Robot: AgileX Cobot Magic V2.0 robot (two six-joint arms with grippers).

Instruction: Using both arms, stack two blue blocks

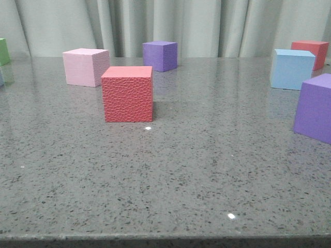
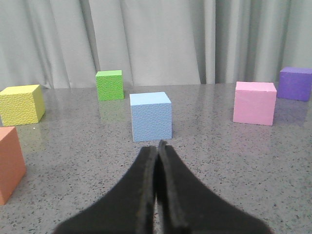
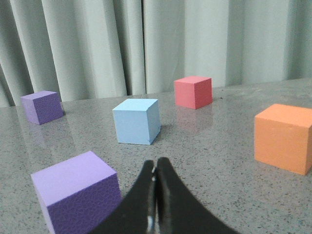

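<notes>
Two end effectors show, one in each wrist view, and both have their fingers pressed together with nothing between them. The left end effector [image 2: 157, 146] hangs over the grey worktop [image 2: 219, 165], tips aimed at a light blue block [image 2: 150, 117] with a pebbled face that stands just ahead, apart from the fingers. The right end effector [image 3: 156, 168] is likewise closed and empty above the worktop, with the second blue block [image 3: 136, 121], smooth-faced, a little way ahead of its tips and not touched.

Counting blocks around the left one: one green block [image 2: 109, 85] behind the blue one near the curtain [image 2: 146, 39], one yellow block [image 2: 21, 104], one orange block [image 2: 9, 163] at the picture's edge, one pink block [image 2: 254, 103], and one purple block [image 2: 295, 83].

Around the right one: two purple blocks, a near one [image 3: 78, 197] just beside the fingers and a far one [image 3: 42, 107] by the curtain, one red block [image 3: 193, 91], and one orange block [image 3: 283, 137].

From the front, neither end effector is in sight; a pebbled red block [image 1: 127, 93] stands mid-worktop, and one blue block [image 1: 292, 68] stands at the far right, all blocks resting separately, none stacked.
</notes>
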